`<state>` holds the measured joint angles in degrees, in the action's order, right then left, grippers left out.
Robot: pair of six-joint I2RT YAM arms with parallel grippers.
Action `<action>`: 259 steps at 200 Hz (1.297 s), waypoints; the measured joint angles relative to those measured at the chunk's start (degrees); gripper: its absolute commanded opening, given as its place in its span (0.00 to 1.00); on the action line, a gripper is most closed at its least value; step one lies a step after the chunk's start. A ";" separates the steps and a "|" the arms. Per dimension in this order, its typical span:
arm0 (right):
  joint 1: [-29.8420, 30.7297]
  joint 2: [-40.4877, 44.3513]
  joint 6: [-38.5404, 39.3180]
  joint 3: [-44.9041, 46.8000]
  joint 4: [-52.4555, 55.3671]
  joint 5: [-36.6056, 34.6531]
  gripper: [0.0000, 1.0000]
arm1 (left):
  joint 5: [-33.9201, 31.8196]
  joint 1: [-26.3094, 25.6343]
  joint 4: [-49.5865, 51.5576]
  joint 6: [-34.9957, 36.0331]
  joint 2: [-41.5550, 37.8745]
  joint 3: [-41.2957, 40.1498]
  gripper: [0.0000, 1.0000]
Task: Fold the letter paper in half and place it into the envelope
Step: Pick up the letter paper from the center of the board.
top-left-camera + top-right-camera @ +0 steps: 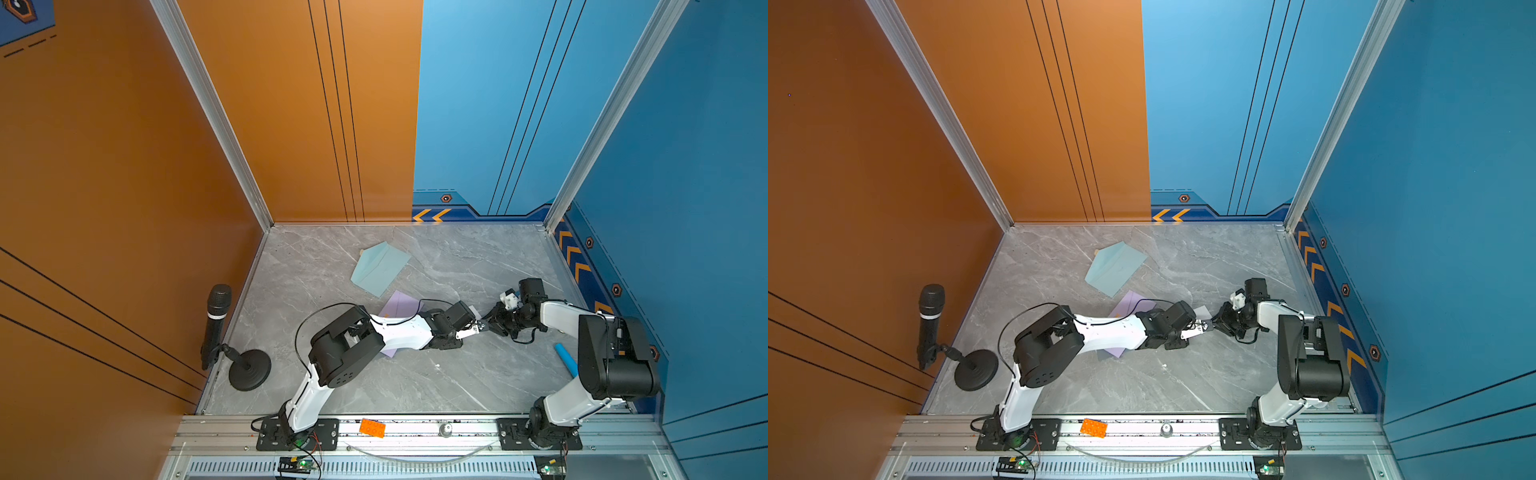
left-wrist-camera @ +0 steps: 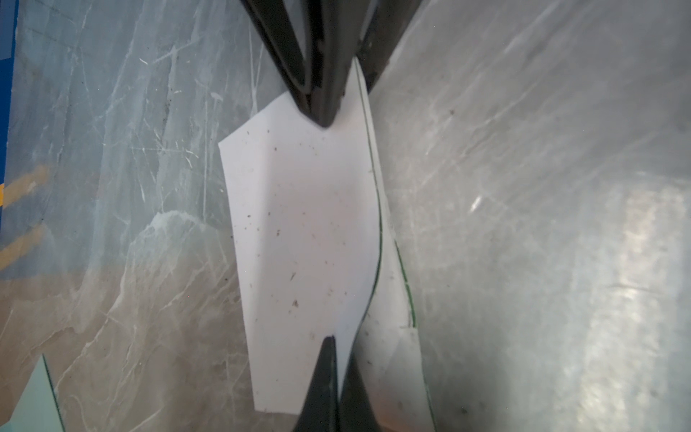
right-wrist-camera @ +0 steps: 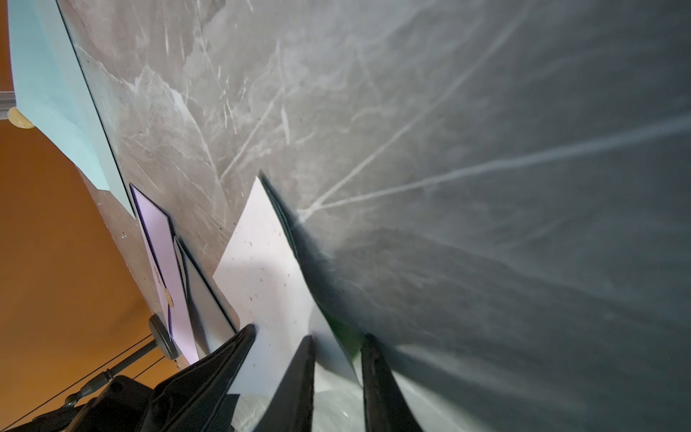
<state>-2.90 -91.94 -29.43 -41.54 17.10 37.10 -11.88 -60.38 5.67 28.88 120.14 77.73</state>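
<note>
Far left of the left pincer (image 1: 478,328) stands a microphone (image 1: 217,316), in front of it an orange brick (image 1: 372,428), off right a blue tube (image 1: 566,359).

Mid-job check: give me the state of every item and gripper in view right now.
paper: two layers, bowed, not in an envelope.
left gripper: shut on paper.
right gripper: open, jaws astride paper edge.
blue envelope: flat, flap open.
purple envelope: flat, partly under left arm.

A small white letter paper (image 2: 299,224), speckled and bent double, is held on edge above the table's (image 1: 457,374) middle, while a pale blue envelope (image 1: 380,268) is laid flat, flap open, nearer the far edge.
</note>
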 measured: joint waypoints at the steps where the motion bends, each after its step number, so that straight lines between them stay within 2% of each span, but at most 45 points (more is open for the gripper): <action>1: 0.00 0.00 0.00 0.00 -0.02 0.04 0.22 | 0.00 0.00 0.00 0.00 -0.02 0.00 0.00; 122: -2.16 -0.22 -1.09 2.25 -4.28 2.80 0.13 | -1.88 -0.61 0.15 0.15 0.20 0.11 0.00; 180: -2.36 -0.22 -1.95 3.13 -6.14 3.28 0.00 | -2.84 -0.81 -1.99 0.09 0.07 -1.01 0.11; 216: -2.40 -0.20 -2.01 3.63 -8.63 4.11 0.00 | -3.02 -0.81 -4.70 -0.04 -0.68 -3.04 0.09; 259: -2.86 1.05 -2.16 4.17 -10.86 5.95 0.00 | -1.57 -0.72 -6.67 -1.40 -3.67 -7.43 0.14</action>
<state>-5.76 -90.89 -31.59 -37.36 6.24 43.05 -13.45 -61.10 -0.99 27.49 116.46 70.30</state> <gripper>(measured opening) 0.054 0.131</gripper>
